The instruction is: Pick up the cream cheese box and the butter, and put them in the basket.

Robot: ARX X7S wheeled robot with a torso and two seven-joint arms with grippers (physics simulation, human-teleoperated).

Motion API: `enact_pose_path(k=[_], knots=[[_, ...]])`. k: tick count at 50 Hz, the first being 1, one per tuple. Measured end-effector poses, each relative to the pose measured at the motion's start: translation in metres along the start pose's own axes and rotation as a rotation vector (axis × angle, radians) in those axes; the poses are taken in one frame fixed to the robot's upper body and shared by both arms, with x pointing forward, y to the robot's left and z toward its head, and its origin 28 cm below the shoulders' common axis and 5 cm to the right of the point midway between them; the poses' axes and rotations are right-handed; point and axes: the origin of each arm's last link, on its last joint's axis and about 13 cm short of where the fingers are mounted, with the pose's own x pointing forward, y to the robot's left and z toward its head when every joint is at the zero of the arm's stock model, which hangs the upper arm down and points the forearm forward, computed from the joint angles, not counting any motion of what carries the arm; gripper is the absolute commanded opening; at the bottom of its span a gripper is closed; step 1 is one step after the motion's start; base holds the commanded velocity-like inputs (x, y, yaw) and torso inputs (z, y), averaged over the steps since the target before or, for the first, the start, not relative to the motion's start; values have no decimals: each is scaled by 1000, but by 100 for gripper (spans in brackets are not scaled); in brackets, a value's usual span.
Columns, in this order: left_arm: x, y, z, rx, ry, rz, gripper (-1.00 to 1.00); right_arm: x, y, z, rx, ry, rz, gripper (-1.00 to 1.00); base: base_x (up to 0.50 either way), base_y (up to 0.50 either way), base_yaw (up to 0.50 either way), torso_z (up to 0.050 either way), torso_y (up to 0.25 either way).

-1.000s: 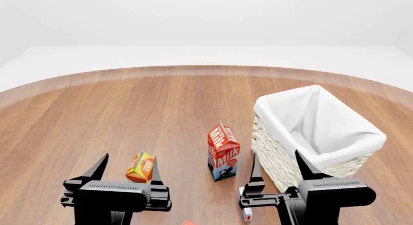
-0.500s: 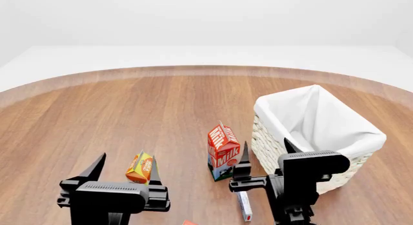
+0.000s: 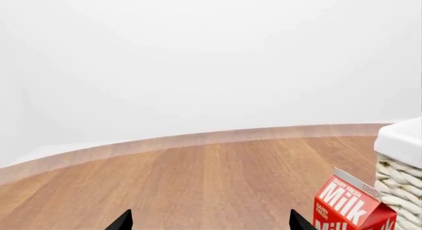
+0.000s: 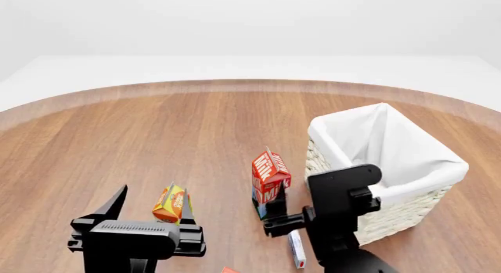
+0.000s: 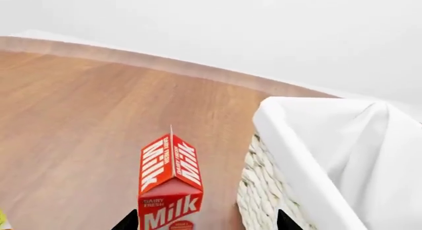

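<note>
Head view: round wooden worktop [image 4: 156, 126] against plain white surroundings. Left hand [image 4: 150, 213] spread wide near the orange carton [image 4: 170, 204]. Right hand [image 4: 276, 217], spread undeterminable here, hangs above the cream cheese box [image 4: 297, 249], between milk carton [image 4: 269, 177] and basket [image 4: 407, 211]. Right wrist view alone shows its fingertips [image 5: 125, 221] well apart.

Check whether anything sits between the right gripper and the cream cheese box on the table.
Nothing visible does. In the head view the cream cheese box lies flat on the table just beside the right gripper. The milk carton stands upright just beyond both, close to the fingers but not over the box.
</note>
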Motion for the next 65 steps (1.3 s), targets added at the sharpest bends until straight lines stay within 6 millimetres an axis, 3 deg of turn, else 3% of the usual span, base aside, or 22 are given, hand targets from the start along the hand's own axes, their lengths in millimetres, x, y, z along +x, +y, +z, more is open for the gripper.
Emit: enact_pose_path(k=[34, 65], knots=[[0, 0, 1, -5, -1, -1, 100, 10, 9, 0, -23, 393, -34, 100, 0, 0, 0, 0, 0], [0, 0, 0, -5, 0, -2, 100, 23, 13, -15, -60, 532, -17, 100, 0, 0, 0, 0, 0]])
